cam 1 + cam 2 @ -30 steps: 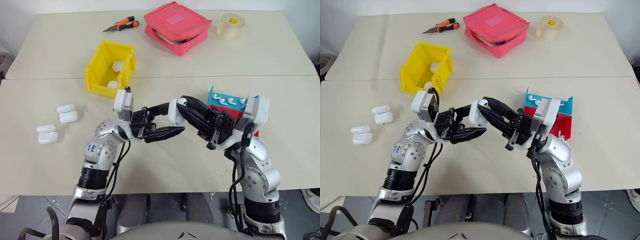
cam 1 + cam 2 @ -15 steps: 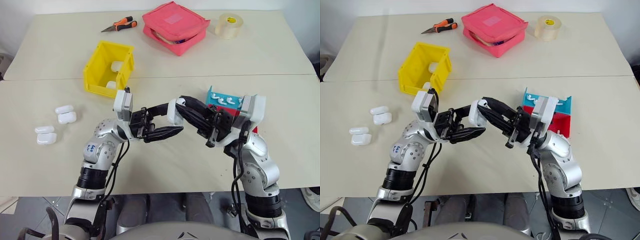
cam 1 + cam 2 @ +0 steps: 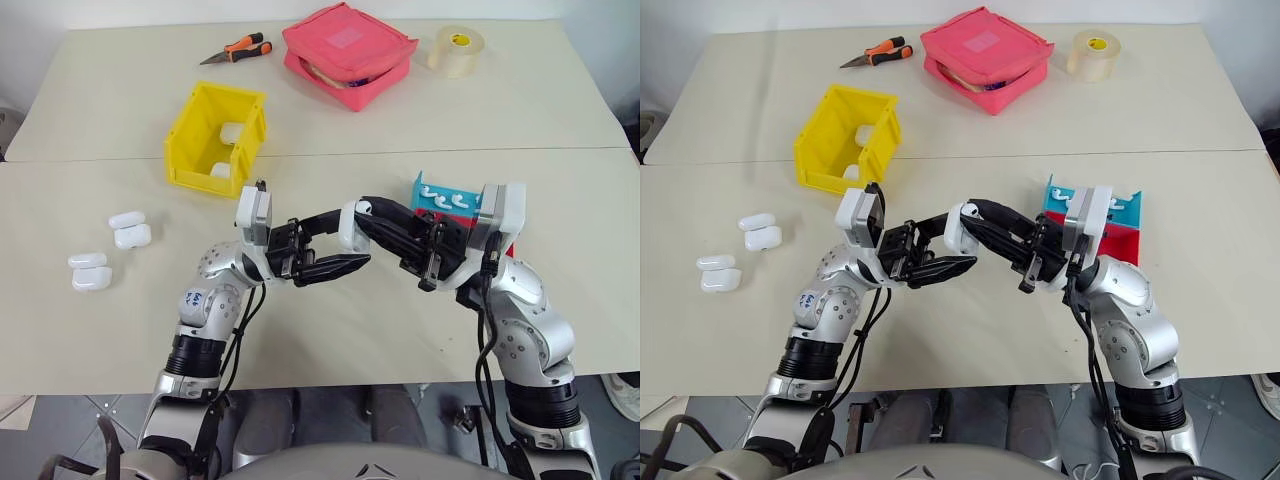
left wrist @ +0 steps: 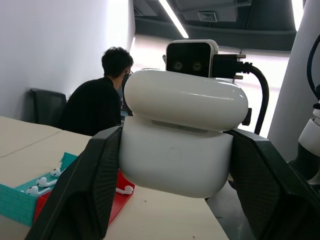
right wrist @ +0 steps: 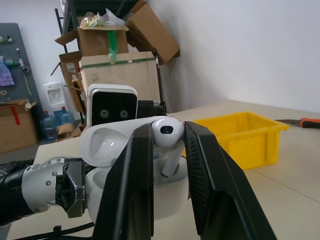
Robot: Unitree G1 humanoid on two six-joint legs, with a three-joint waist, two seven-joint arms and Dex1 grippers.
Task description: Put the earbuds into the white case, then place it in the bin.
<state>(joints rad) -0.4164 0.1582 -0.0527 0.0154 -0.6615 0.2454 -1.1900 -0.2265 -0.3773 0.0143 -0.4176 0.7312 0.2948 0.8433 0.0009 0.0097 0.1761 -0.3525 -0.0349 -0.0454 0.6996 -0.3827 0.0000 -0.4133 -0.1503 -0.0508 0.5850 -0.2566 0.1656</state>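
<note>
White case [image 4: 180,137], yellow bin [image 3: 215,135]

Both eye views look down from the head over the desk [image 3: 100,330], sharing the yellow bin [image 3: 215,137] and both arms. Left wrist view sits very close behind the white case [image 4: 182,132], facing level across the room. Right wrist view looks close along its fingers [image 5: 132,190] toward the same case.

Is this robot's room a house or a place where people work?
Probably a workshop or lab. Stacked cardboard boxes fill a rack, a person sits at a desk behind, and pliers and a tape roll lie on the table.
</note>
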